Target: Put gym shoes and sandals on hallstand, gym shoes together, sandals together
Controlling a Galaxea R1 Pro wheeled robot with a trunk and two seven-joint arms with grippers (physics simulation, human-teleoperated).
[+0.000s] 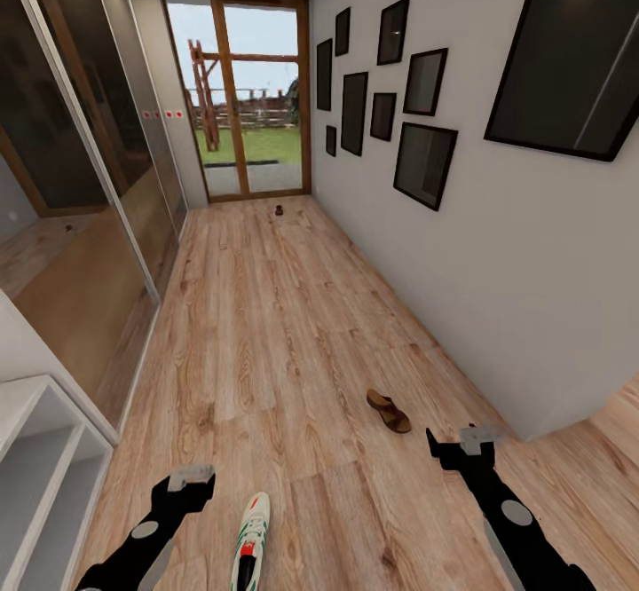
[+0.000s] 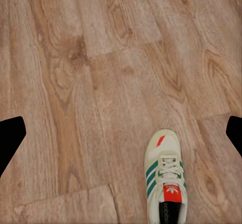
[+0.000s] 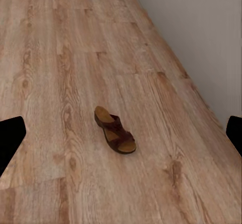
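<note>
On corridor floor (image 1: pixel 293 307) | gym shoe (image 1: pixel 251 539) near | sandal (image 1: pixel 389 411) beyond

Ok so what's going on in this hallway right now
A two-armed robot is facing down a corridor with shoes still on the floor. One sneaker lies just ahead between the arms, near the left gripper. A brown sandal lies further ahead, toward the right gripper. Both grippers are open and empty, held above the floor. The rack stands at the left with nothing visible on it.
</note>
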